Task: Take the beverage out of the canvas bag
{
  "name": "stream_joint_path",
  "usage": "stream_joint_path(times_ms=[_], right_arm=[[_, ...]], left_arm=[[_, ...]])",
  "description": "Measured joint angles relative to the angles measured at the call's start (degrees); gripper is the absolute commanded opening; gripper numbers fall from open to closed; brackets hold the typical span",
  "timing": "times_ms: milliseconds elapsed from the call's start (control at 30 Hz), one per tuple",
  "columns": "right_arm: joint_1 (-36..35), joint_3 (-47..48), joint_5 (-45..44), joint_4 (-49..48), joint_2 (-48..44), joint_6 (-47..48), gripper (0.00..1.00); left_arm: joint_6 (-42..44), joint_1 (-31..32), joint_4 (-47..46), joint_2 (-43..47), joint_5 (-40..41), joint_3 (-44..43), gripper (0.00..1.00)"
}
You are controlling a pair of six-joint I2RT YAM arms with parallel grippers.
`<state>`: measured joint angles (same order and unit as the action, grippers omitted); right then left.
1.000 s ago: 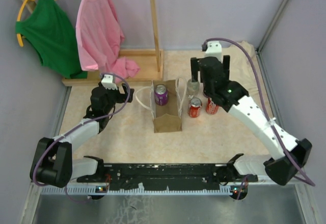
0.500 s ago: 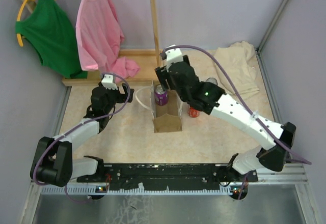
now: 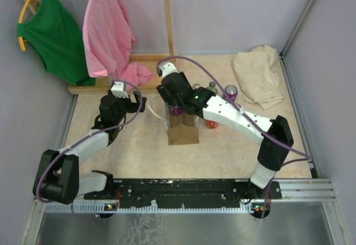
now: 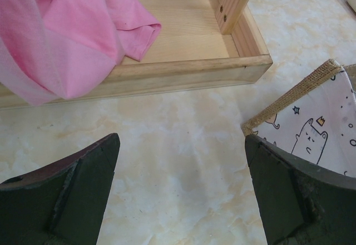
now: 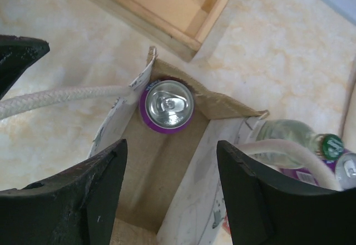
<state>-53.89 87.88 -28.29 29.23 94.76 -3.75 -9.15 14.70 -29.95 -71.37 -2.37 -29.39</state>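
"Purple can is the item. Left to right, please," says the supervisor.

"Left gripper: jaws wide apart with nothing between them, low over the table. Its right finger is just beside a top corner of the bag. The arm is bent and reaching forward, not engaged. The bag stands open at mid-table, with one rope handle flopped out to its left. The can stands upright inside, tight against the far end wall, lid and pull tab showing."

"Handling?"

"Judged rigid and smooth. The lid looks unopened, so expect some weight. The thin wall would dent under a hard squeeze, and it would be slippery on a shallow bite. The bag is soft-sided and light — it may ride up with the can. Take hold across the round body below the rim, one finger down each side. Clearance to the bag walls looks narrow."

"Right arm?"

"Stretched across from the right, wrist pointing down over the bag mouth. Right gripper: fingers apart and holding nothing, hovering above the bag's far half. The can is just beyond the tips — not yet centred. A clear bottle stands outside the bag, to the right."
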Motion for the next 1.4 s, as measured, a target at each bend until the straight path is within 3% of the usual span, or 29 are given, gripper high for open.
stream_joint_path(times_ms=[133, 400, 800, 1400], right_arm=[[1.33, -0.02, 4.04, -0.07, 2.82, -2.19, 0.69], [6.99, -0.9, 10.73, -1.14, 4.09, -5.92, 0.93], [7.23, -1.25, 14.38, -1.57, 9.49, -7.04, 0.94], [7.61, -1.25, 12.63, -3.58, 16.2, -7.58, 0.93]], left_arm=[[0.0, 0.0, 0.0, 0.0, 0.07, 0.0, 1.0], [0.0, 0.04, 0.0, 0.0, 0.39, 0.0, 1.0], [0.02, 0.04, 0.0, 0.0, 0.5, 0.0, 1.0], [0.02, 0.04, 0.0, 0.0, 0.7, 0.0, 1.0]])
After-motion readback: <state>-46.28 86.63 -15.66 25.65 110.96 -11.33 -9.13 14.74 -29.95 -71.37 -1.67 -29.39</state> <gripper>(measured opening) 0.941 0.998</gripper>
